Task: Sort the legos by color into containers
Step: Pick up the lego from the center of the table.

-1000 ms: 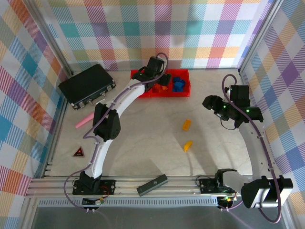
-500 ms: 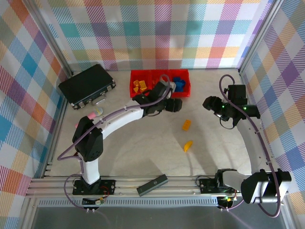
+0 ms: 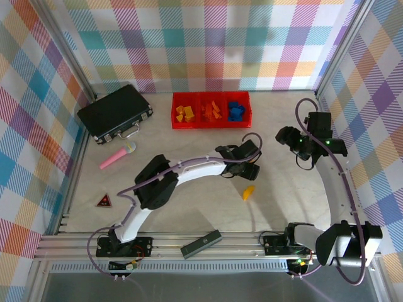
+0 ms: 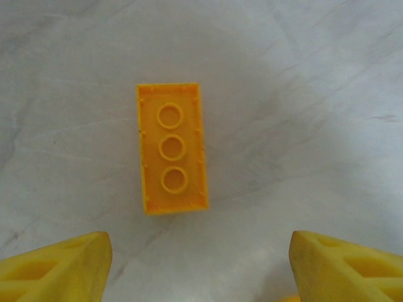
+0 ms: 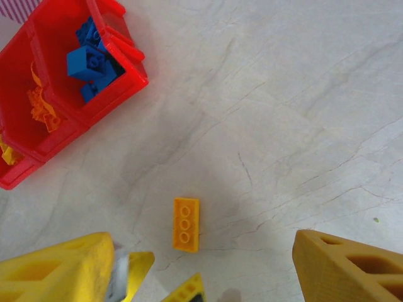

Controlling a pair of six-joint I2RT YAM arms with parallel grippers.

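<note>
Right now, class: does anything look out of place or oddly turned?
Two bricks lie outside the containers: an orange brick below the left gripper, underside up, and a curved yellow piece nearby.

White arm links [image 3: 195,168], black joints [image 3: 157,189], purple cables [image 3: 298,113], yellow fingers [image 4: 56,264]

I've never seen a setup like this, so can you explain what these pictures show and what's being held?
These are two robot arms bolted at a table edge, sorting toy bricks by color. One picture looks down from above; the other two come from a camera on each wrist. The left claw hangs open over a yellow-orange brick lying flat on the table. The right claw is open too; nothing is held. A second brick lies nearby. The red bins at the back hold sorted bricks. A black case and pink stick sit to the left.
</note>
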